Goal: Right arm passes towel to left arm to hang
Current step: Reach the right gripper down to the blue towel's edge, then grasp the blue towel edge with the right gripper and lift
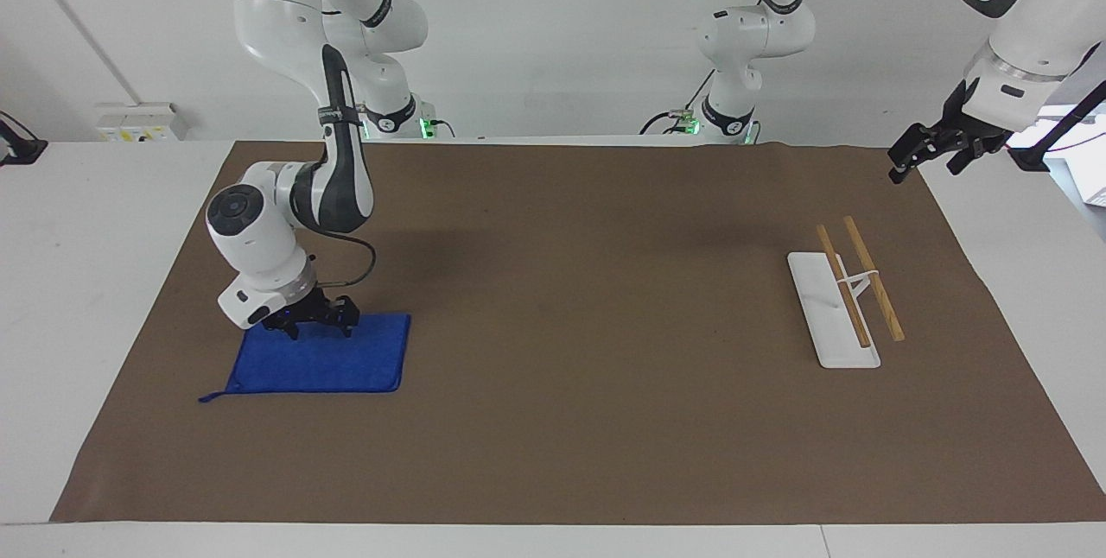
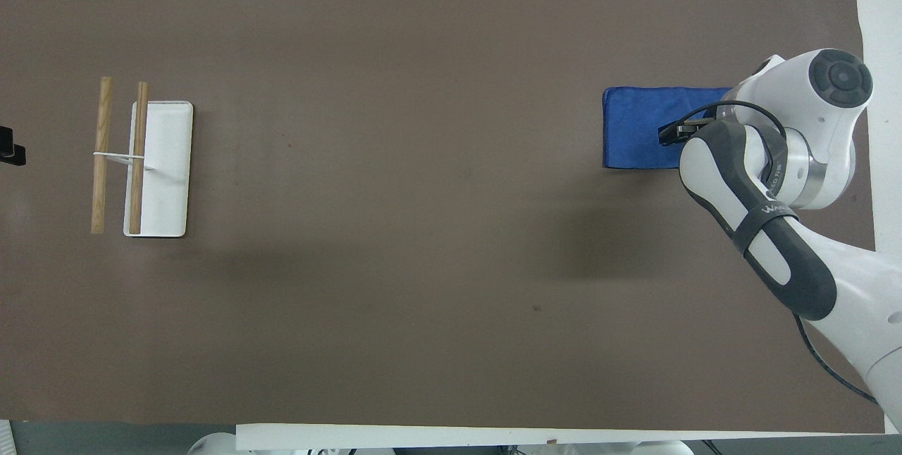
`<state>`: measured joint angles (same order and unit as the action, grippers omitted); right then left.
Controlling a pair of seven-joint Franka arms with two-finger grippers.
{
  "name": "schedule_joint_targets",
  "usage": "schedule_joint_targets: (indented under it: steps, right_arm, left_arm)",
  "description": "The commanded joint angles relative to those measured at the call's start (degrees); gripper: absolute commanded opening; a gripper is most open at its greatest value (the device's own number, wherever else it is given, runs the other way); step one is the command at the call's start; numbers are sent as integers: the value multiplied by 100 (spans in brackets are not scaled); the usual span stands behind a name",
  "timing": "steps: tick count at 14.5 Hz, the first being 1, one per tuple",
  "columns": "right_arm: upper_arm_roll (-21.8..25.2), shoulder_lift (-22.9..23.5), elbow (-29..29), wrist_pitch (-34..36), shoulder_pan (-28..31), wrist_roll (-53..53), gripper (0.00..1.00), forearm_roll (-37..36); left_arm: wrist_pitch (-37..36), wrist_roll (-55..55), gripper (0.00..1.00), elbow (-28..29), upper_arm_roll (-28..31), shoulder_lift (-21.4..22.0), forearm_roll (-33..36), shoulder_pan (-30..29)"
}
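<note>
The right gripper (image 1: pixel 315 326) is hovering open-jawed over the towel's (image 1: pixel 333 364) middle — closing too high is risking a miss. The left gripper (image 1: pixel 940 152) is waiting, open.

Legible text: a white partial word, "WANL", on the dark strap around my right arm (image 2: pixel 764 212); nothing else readable.
</note>
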<state>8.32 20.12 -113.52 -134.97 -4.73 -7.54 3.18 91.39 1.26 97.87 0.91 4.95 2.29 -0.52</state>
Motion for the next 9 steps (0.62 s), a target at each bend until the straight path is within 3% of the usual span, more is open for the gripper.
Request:
schedule_joint_targets:
  steps: [1, 3, 5, 7, 9]
  right_arm:
    - [-23, 61, -162, -204, 86, -205, 98, 87]
    - [-23, 71, -153, -214, 86, -205, 90, 87]
    - [-23, 71, -153, -187, 60, -213, 75, 87]
    - [-23, 71, -144, -126, 51, -231, 49, 87]
    - [-23, 62, -144, -82, 7, -213, 15, 87]
  left_arm:
    - [-51, -3, 100, -13, 6, -11, -80, -62]
    - [-209, 6, 100, -22, 41, -3, -80, -62]
    - [-218, 67, 100, -22, 41, -3, -71, -54]
    - [-244, 190, 100, -31, 41, -3, -62, -36]
    - [-236, 190, 100, -22, 41, -3, -62, -18]
